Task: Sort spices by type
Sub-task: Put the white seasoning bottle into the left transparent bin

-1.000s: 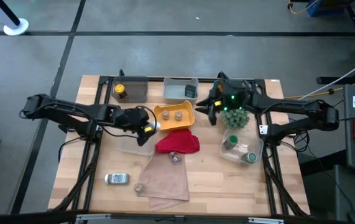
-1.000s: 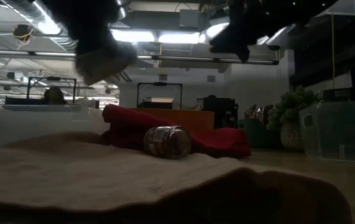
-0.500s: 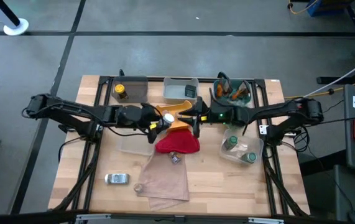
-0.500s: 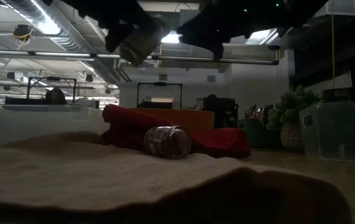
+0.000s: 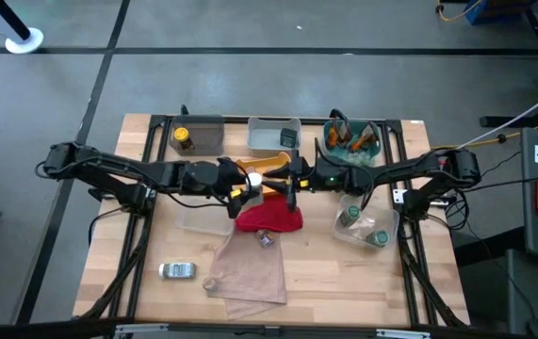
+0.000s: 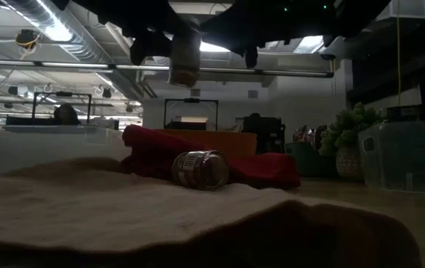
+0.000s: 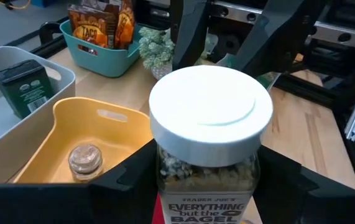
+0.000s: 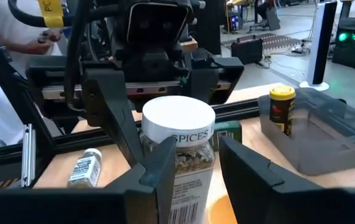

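Observation:
A clear spice jar with a white cap (image 7: 209, 111) and a "bagel" label is held upright in the air by my left gripper (image 5: 246, 181), above the yellow tray (image 7: 118, 134) and the red cloth (image 5: 270, 217). It also shows in the right wrist view as the jar (image 8: 178, 134) and in the low view as the jar (image 6: 184, 61). My right gripper (image 5: 288, 179) is open and faces the jar from the table's right, its fingers (image 8: 157, 171) close on either side. A tan-topped pot (image 7: 84, 160) stands in the yellow tray. My left gripper pinches the jar's glass body (image 7: 183, 177) just under the cap between its two fingers, coming level from the table's left. The jar is lifted clear and upright, cap on top. My right gripper: I cannot tell whether its fingers touch the jar.
At the far edge are a dark bin with a yellow-capped bottle (image 5: 183, 139), a grey bin with a dark tin (image 5: 288, 138) and a teal basket of sachets (image 5: 353, 139). Green-lidded jars lie in a clear bin (image 5: 365, 226). A silver-capped jar (image 5: 265, 239) lies on tan cloth; another jar (image 5: 177, 271) lies near-left.
My left gripper has carried the jar toward the table's right, from above the clear tray to above the yellow tray, and the jar has turned from tilted to upright. My right gripper has moved left from above the green plant to meet the jar.

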`<act>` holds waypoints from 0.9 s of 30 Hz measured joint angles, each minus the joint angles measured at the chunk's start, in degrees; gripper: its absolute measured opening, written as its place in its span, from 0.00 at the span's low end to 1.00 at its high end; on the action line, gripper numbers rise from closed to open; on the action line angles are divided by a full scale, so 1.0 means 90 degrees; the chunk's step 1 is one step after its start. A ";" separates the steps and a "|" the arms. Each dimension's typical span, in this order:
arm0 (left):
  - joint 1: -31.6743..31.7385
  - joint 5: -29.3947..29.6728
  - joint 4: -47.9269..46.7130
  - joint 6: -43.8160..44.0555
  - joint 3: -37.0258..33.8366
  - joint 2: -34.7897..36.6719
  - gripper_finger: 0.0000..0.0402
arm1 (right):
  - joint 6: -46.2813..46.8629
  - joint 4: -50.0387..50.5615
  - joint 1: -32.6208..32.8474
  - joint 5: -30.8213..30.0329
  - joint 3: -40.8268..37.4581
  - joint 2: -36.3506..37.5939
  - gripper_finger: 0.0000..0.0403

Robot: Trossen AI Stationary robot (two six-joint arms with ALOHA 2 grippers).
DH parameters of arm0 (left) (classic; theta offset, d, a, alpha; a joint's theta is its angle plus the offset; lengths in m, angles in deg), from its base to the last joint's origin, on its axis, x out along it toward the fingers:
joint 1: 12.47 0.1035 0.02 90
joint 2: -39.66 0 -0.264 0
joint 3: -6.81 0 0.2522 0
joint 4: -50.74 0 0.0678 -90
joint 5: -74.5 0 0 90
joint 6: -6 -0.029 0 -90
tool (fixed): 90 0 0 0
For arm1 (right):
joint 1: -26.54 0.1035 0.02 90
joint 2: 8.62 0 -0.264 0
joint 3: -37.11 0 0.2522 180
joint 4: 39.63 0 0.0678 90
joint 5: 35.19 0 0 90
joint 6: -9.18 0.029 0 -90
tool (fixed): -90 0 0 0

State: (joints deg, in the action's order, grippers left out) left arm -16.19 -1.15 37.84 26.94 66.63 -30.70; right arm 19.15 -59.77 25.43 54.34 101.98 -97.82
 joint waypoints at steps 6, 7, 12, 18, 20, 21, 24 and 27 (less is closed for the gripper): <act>-0.0003 -0.0043 0.0054 -0.0039 0.0002 0.0000 0.49 | 0.0000 -0.0103 0.0000 0.0245 0.0000 -0.0005 0.31; -0.0003 -0.0045 0.0051 -0.0040 0.0002 0.0000 0.49 | 0.0000 -0.0105 0.0000 0.0248 0.0000 -0.0007 0.31; -0.0002 -0.0039 0.0211 -0.0197 0.0002 -0.0002 0.49 | 0.0003 -0.0181 0.0000 0.0289 0.0003 -0.0002 0.31; 0.0018 -0.0021 0.0404 -0.0344 0.0002 -0.0015 0.50 | 0.0005 -0.0286 0.0002 0.0518 0.0012 -0.0004 0.31; 0.0014 -0.0019 0.0495 -0.0343 0.0002 -0.0071 0.50 | 0.0005 -0.0301 0.0002 0.0566 0.0012 -0.0005 0.31; 0.0014 -0.0022 0.0566 -0.0350 0.0002 -0.0112 0.50 | 0.0004 -0.0316 0.0002 0.0561 0.0012 -0.0005 0.31; 0.0017 -0.0017 0.0865 -0.0532 0.0002 -0.0282 0.50 | -0.0001 -0.0419 0.0002 0.0573 0.0012 -0.0052 0.31; 0.0010 -0.0040 0.1020 -0.0676 0.0002 -0.0456 0.50 | 0.0026 -0.0463 0.0000 0.0839 0.0023 -0.0146 0.31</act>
State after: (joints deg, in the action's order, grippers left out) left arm -16.10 -1.51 47.02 20.86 66.65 -34.81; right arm 19.39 -63.94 25.43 61.88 102.19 -99.14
